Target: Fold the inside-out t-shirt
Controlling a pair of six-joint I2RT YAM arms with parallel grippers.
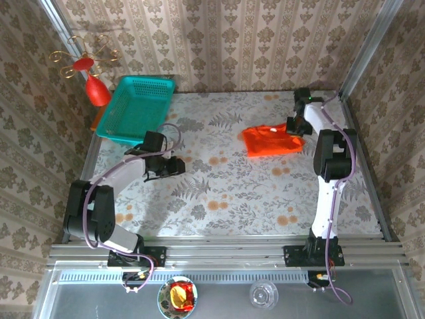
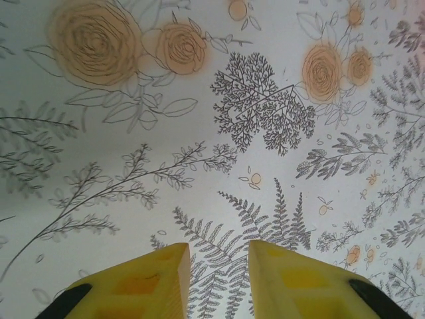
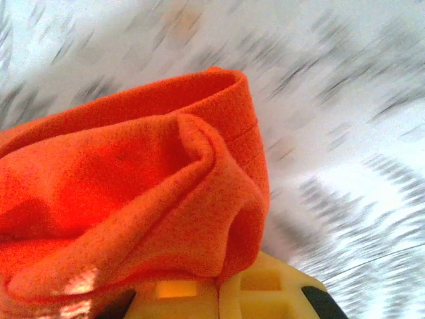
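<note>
hidden: right claw [image 3: 218, 290] tips buried under cloth; bench [image 3: 345, 100] behind blurred.
t-shirt [image 1: 269, 141]: bunched at bench's far right, pinched by right claw.
left claw [image 2: 219, 266]: spread above floral bench.
teal basket [image 1: 136, 107]: far left, well apart from t-shirt.

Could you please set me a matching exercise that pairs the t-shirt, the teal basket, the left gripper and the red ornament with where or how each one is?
Things:
1. inside-out t-shirt
2. teal basket
3. left gripper
4. red ornament

Places or states:
A. at the far left corner of the floral tablecloth
B. open, over bare tablecloth
C. past the tablecloth's far left edge, by the wallpaper
D. bunched up, pinched by the right gripper

Pairs: 1-D, 2-A, 3-B, 4-C.
</note>
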